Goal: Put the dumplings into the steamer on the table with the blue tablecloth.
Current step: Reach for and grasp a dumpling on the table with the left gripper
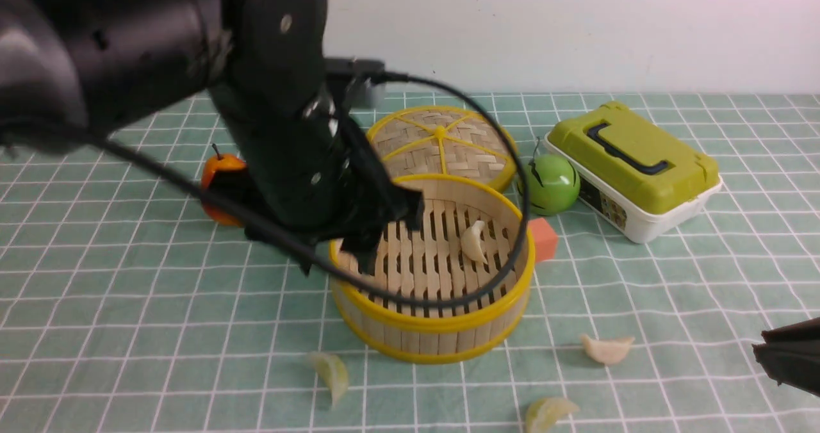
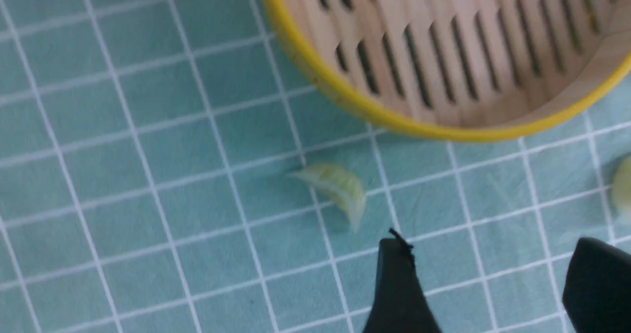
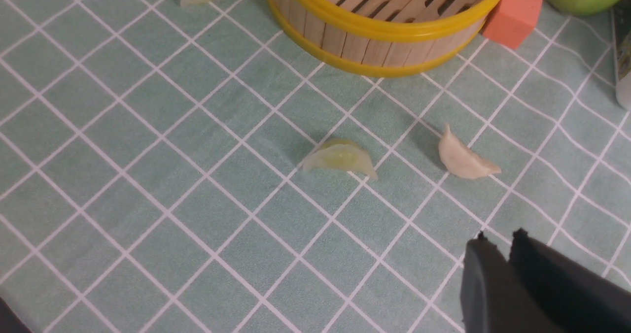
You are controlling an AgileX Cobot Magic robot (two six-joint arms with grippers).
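Left claw (image 2: pixel 490 244): we see its fingers spread wide with nothing between them. In the front view it hangs over the left side of the steamer (image 1: pixel 435 321).
Nearest dumpling: the first green dumpling (image 2: pixel 335 187) lies on the cloth (image 1: pixel 128 292), just off the fingertips in the left wrist view and outside the steamer's yellow rim.
Inside steamer: we note one white dumpling (image 1: pixel 475 241) on the slats, right of the left claw and apart from it.
Right claw (image 3: pixel 500 238): fingers nearly together, holding nothing. It sits low at the right edge of the front view.
Near right claw: the loose white dumpling (image 3: pixel 463 160) is closest. The second green dumpling (image 3: pixel 340 158) lies farther to the left. Both are on the cloth in front of the steamer.
Behind steamer: the woven lid (image 1: pixel 442 141) lies flat.
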